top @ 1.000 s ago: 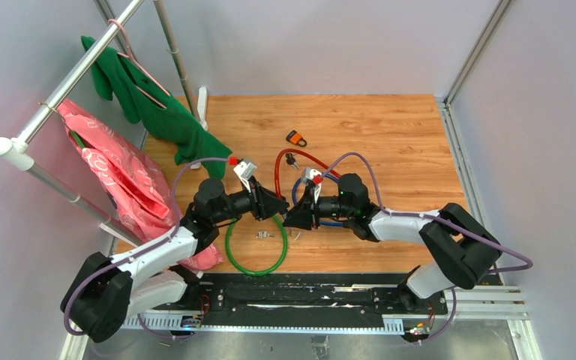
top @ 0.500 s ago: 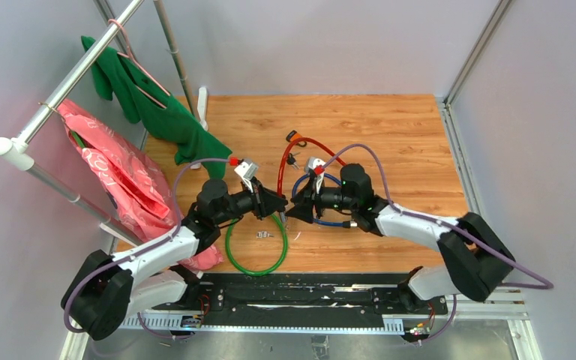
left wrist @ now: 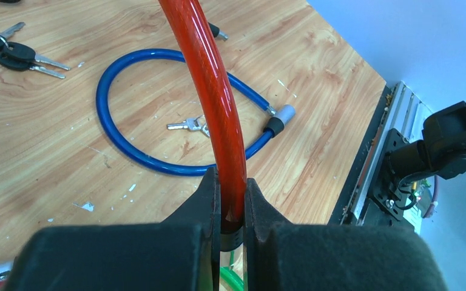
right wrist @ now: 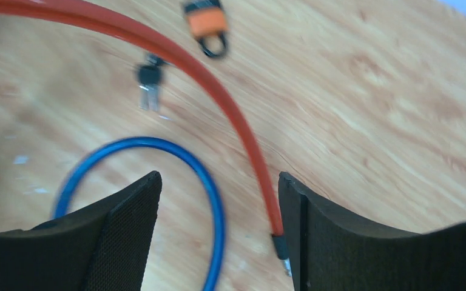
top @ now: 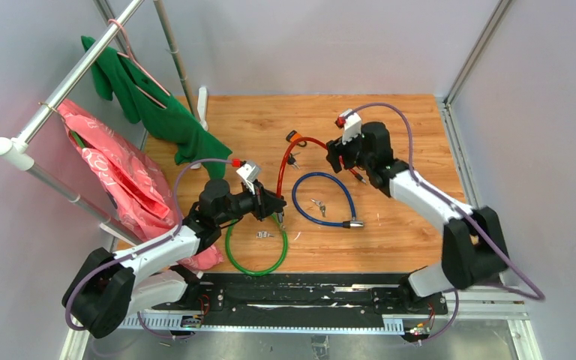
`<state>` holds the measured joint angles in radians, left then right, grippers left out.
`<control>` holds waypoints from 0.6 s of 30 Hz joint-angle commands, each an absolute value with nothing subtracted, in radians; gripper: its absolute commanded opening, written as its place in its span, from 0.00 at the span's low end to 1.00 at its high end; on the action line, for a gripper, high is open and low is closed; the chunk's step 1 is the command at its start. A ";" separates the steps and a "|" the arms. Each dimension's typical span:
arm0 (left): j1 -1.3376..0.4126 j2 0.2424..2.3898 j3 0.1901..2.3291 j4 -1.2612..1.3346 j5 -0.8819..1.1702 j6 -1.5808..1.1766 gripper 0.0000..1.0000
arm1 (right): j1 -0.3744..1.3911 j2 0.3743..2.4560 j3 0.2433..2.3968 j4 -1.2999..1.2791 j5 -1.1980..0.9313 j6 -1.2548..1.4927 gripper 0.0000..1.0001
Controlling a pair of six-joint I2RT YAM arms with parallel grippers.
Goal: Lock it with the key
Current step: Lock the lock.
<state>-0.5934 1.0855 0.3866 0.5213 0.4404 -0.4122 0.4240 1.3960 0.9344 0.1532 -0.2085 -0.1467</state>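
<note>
My left gripper [top: 276, 208] [left wrist: 232, 200] is shut on the black-capped end of a red cable lock [top: 283, 169] [left wrist: 218, 103], which arcs up and over to the right. The cable's other end, with its metal pin [right wrist: 282, 254], lies on the wood by the right fingertip [right wrist: 294, 200] of my right gripper [top: 335, 159] [right wrist: 218, 179]. That gripper hangs open above the table with nothing in it. A pair of black-headed keys [top: 292, 159] [right wrist: 148, 79] [left wrist: 12, 54] lies under the red arc. An orange padlock [top: 294, 136] [right wrist: 206, 21] sits just beyond them.
A blue cable loop [top: 322, 199] [left wrist: 106, 127] [right wrist: 209, 182] lies mid-table with silver keys [top: 317, 204] [left wrist: 188, 125] inside it. A green cable loop [top: 255, 247] with keys [top: 264, 235] lies near the front. A clothes rack [top: 82, 67] with green and pink garments stands at the left.
My right gripper opened wide, let go and swung away towards the back of the table. My left gripper closed on the red cable's end and stayed put. The red cable shifted towards the back.
</note>
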 commanded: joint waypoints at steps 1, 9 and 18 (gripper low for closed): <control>-0.603 1.083 0.414 0.564 0.440 -0.377 0.00 | 0.376 1.559 1.050 0.006 -0.128 -0.202 0.72; -0.612 1.094 0.419 0.563 0.437 -0.382 0.00 | 0.360 1.755 1.147 -0.057 -0.040 -0.194 0.67; -0.619 1.094 0.424 0.563 0.440 -0.377 0.00 | 0.315 1.855 1.209 -0.097 -0.003 -0.111 0.53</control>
